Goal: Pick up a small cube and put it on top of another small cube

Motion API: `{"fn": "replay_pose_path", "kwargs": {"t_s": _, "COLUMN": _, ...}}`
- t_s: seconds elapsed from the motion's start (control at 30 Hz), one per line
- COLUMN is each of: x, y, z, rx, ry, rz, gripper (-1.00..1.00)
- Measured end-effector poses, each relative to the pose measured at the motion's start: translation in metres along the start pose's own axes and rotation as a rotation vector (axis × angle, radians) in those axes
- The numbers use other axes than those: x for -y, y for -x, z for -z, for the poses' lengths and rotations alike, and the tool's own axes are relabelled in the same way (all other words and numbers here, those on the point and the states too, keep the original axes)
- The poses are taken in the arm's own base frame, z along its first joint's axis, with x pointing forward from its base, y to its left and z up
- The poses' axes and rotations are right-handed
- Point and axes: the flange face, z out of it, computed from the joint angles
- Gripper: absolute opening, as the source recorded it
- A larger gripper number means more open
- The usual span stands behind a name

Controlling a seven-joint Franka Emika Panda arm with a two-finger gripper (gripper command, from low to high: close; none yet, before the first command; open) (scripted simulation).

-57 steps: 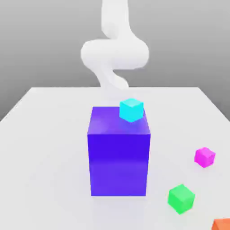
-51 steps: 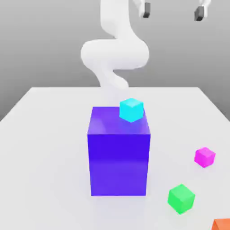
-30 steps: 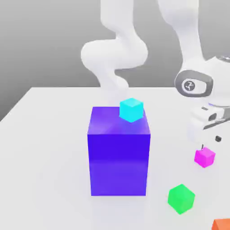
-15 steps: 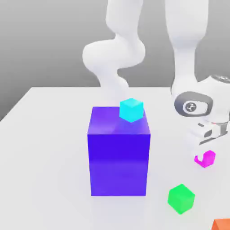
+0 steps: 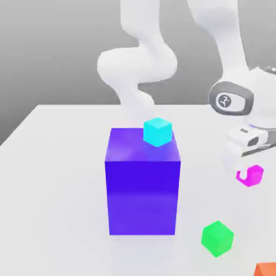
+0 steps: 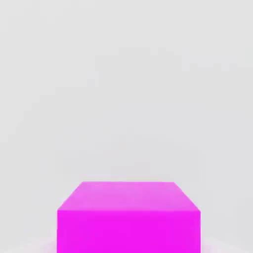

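Observation:
The small magenta-pink cube [image 5: 256,176] hangs a little above the white table [image 5: 54,194] at the exterior view's right. My gripper [image 5: 249,173] is shut on it, and a white finger covers part of its near face. In the hand view the same pink cube [image 6: 128,217] sits close under the hand, with bare table behind it. A small cyan cube [image 5: 158,132] rests on the far right corner of the big blue-violet block's [image 5: 142,188] top. A small green cube [image 5: 217,237] lies on the table in front of my gripper.
An orange object [image 5: 267,269] shows at the lower right corner of the exterior view. The big block stands mid-table, to the exterior view's left of my gripper. The arm's white links [image 5: 137,64] rise behind the block.
My gripper came down over the pink cube and shut on it. Since half a second ago the hand has risen a little, and the cube has come up off the table with it.

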Motion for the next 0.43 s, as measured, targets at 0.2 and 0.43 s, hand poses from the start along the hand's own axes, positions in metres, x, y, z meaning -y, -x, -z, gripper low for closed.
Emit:
{"fn": "replay_pose_path", "kwargs": {"t_s": 0.2, "x": -0.034, "y": -0.124, "z": 0.013, "rx": 0.009, "ry": -0.006, "rz": -0.229, "gripper": -1.0}}
{"fn": "replay_pose_path", "kwargs": {"t_s": 0.43, "x": -0.034, "y": -0.126, "z": -0.03, "rx": 0.01, "ry": -0.007, "rz": -0.229, "gripper": 1.0}}
